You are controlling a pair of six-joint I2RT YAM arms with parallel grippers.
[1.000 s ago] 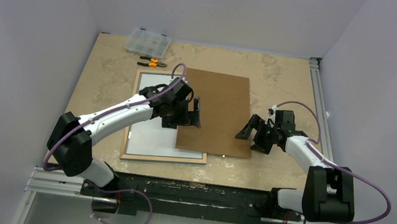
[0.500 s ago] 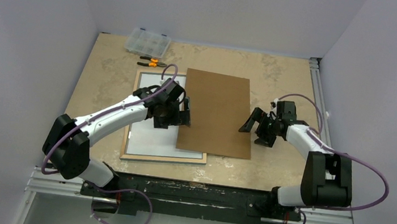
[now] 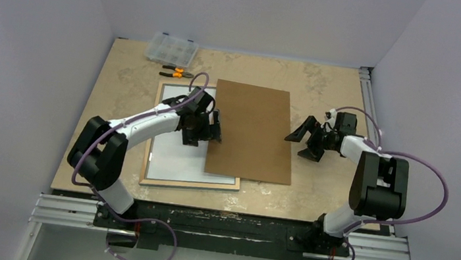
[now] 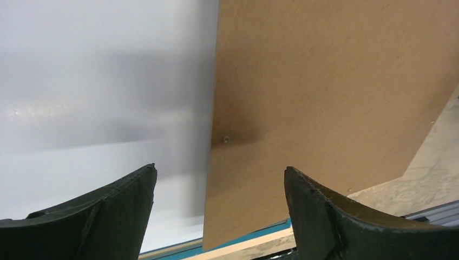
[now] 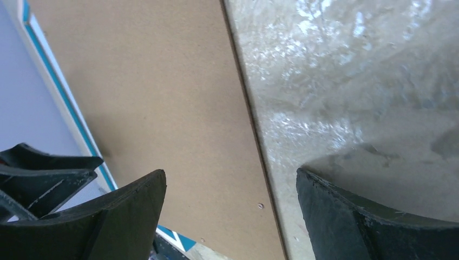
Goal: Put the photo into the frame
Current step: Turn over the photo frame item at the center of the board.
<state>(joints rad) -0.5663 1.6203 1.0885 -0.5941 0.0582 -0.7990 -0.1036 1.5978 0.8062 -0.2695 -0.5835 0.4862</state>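
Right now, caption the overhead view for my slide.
Open left gripper and open right gripper flank the brown backing board overlapping the frame.

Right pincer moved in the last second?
Yes. The right pincer has shifted toward the far side of the table along the brown board's right edge, and slightly outward to the right.

In the centre of the overhead view the backing board (image 3: 253, 131) is plain cardboard brown. Left of it the photo (image 3: 174, 159) shows blank white, and the frame (image 3: 188, 183) is pale wood with a bright blue edge. The table (image 3: 127, 84) is mottled beige. The pliers (image 3: 177, 71), upper left, have orange handles.
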